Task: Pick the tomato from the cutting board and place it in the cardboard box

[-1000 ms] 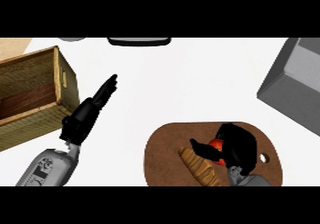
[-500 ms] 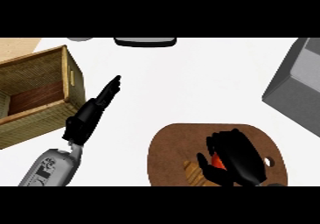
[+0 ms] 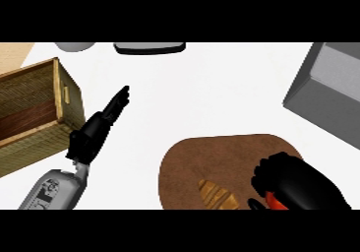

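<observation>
A round brown cutting board (image 3: pixel 212 157) lies at the lower right of the head view. My right hand (image 3: pixel 295 182) rests over its right part, fingers curled round the red tomato (image 3: pixel 276 202), of which only a sliver shows under the palm. The open cardboard box (image 3: pixel 38 115) stands at the left edge, its wooden floor visible inside. My left hand (image 3: pixel 103 123) is beside the box's right wall, fingers straight and pointing up and away, holding nothing.
A tan, bread-like piece (image 3: pixel 219 194) lies on the board left of my right hand. A grey appliance block (image 3: pixel 335 98) fills the upper right. A dark-rimmed tray (image 3: pixel 149 47) and a grey round object (image 3: pixel 74 46) sit at the far edge.
The view has shifted, so board and box sit slightly further left. My right hand has moved right with the tomato, toward the board's right edge. The left hand keeps its pose.
</observation>
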### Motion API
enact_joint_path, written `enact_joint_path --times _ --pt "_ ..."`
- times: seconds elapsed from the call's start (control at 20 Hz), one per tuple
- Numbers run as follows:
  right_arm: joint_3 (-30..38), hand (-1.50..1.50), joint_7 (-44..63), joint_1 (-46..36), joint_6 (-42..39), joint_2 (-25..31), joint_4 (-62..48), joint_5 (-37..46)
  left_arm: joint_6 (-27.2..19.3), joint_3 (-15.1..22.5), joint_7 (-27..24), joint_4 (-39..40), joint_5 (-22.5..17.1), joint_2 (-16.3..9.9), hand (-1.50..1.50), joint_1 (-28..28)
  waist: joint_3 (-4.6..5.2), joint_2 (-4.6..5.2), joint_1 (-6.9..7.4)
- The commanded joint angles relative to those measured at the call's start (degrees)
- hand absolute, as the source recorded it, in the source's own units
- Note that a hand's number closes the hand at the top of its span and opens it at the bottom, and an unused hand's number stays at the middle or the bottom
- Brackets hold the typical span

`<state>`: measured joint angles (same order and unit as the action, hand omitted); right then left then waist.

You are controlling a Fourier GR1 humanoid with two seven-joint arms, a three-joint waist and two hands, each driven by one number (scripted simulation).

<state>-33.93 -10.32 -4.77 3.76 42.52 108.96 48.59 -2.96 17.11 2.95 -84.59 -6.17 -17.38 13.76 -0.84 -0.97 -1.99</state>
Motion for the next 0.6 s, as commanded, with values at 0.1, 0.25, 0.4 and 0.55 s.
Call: enact_joint_path --times 0.1,0.25,0.4,0.55 --pt "6.63 1.50 -13.74 2.78 2.65 7.12 4.36 -12.25 -1.08 -1.36 -0.18 -0.31 -0.08 -0.48 0.00 -0.87 -0.15 0.19 -2.50" --pt "11.52 1.50 -18.21 4.15 2.56 9.79 3.14 -18.71 -1.41 -1.68 -0.20 -0.80 -0.24 -0.57 0.00 -1.76 -0.20 0.40 -2.97" --pt "16.80 1.50 -23.55 5.25 1.29 12.51 0.78 -26.23 -1.36 -2.20 -0.64 -0.92 -0.52 -0.84 0.00 -2.24 -0.03 0.84 -3.09" --pt "23.27 1.50 -28.42 5.30 -0.41 15.22 -2.66 -33.26 -1.52 -1.89 -1.06 -1.34 -0.14 -0.83 0.00 -2.87 0.06 0.74 -3.40"
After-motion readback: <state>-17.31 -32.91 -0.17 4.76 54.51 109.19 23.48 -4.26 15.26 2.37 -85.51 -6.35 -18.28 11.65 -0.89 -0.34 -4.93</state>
